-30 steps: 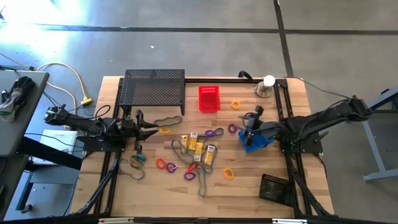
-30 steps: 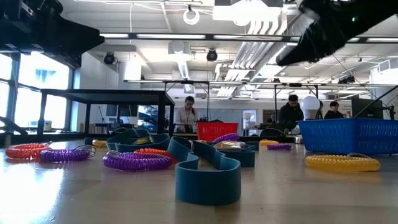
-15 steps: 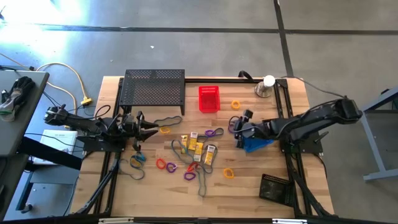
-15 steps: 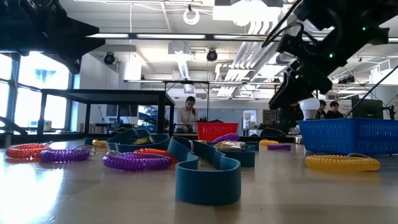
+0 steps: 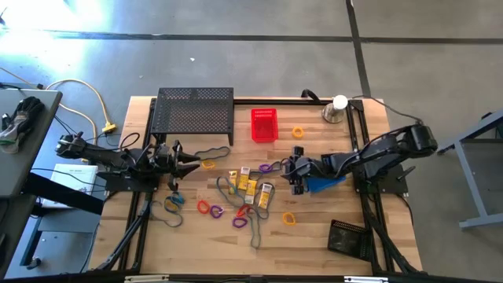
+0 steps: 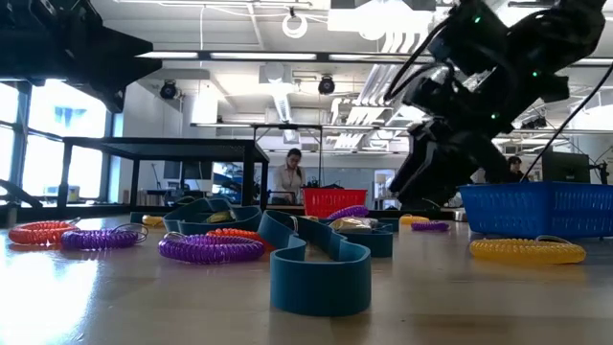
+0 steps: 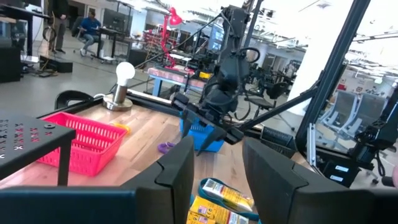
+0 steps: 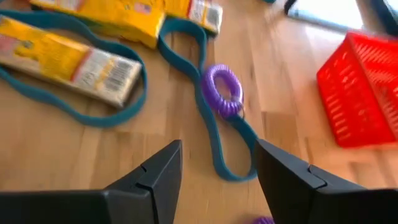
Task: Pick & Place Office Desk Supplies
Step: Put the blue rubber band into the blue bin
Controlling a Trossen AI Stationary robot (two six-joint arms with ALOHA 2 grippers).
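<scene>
- Wood table point(image 5: 338, 251), clutter mid-table.
- Your right gripper point(image 8: 214, 171), jaws apart and empty, faces the purple loop point(image 8: 224, 90) straight ahead.
- Left gripper point(image 7: 217, 165), also apart, sits farther off.

Bare bench point(image 5: 330, 212) toward the front left, loops and boxes point(image 5: 250, 183) crowding the middle, mesh shelf point(image 5: 195, 110) and red basket point(image 5: 264, 124) blocking the back

a robotics lab is indicated: other robot arms point(image 7: 227, 56), desks and seated people point(image 6: 287, 179) are seen beyond the wooden table point(image 5: 314, 236).
</scene>
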